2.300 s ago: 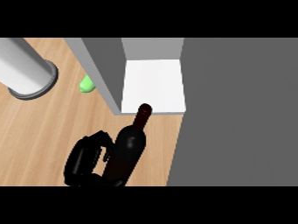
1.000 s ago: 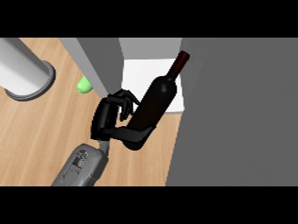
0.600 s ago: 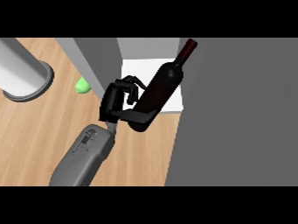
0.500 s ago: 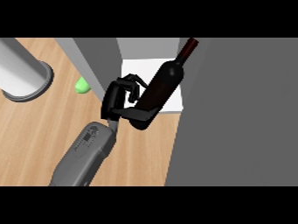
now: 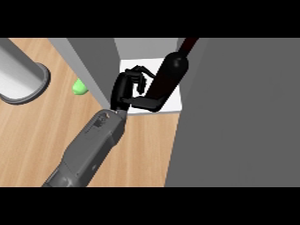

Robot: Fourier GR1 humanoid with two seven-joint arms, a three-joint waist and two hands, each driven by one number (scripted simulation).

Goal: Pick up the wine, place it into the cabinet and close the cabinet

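While the left hand (image 5: 129, 88) has its fingers (image 5: 145, 102) curled round the wine (image 5: 167, 80), the bottle tilts neck-first over the white cabinet (image 5: 151, 63) shelf, not set down.

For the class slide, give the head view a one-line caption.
Hand holds a tilted wine bottle over the white cabinet shelf.

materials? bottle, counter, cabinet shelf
Bottle: looks like dark glass, a faint sheen on its shoulder. Counter: light wood, going by the grain lines, matte. Cabinet shelf: plain white panel, matte; could be painted board or laminate, can't tell.
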